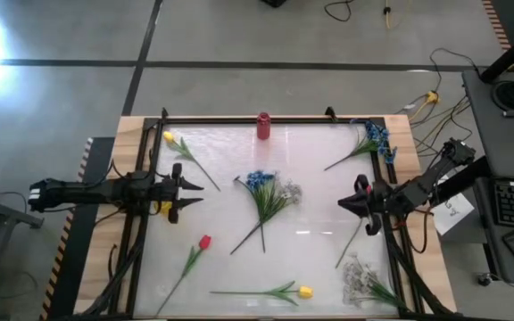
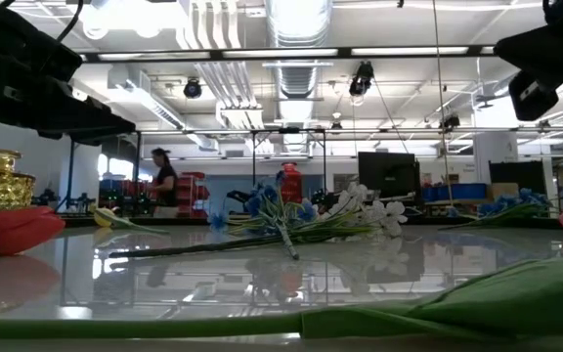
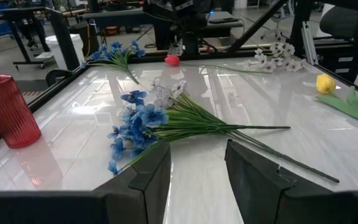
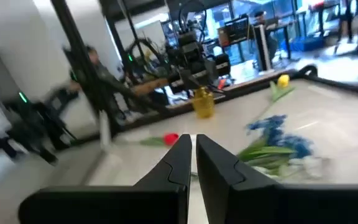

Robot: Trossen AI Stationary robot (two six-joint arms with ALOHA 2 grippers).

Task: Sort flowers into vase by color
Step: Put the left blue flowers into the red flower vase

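Blue-and-white bunch [image 1: 270, 192] mid-worktop, tangled — a grab there could lift both colours at once.
Left pincer [image 1: 188, 189] half open and empty just beside it; right pincer [image 1: 348, 203] closed on nothing. Loose tulips could skid on the glossy white worktop [image 1: 315, 245]. Red vase [image 1: 263, 126] at the far edge; a busy lab beyond, a person [image 2: 160, 179] standing.

Flowers [image 1: 266, 198], green-stemmed, lying flat: blue-and-white bunch mid-worktop; yellow tulips far-left corner and near edge; red tulip near-left; blue spray far-right; white spray near-right.
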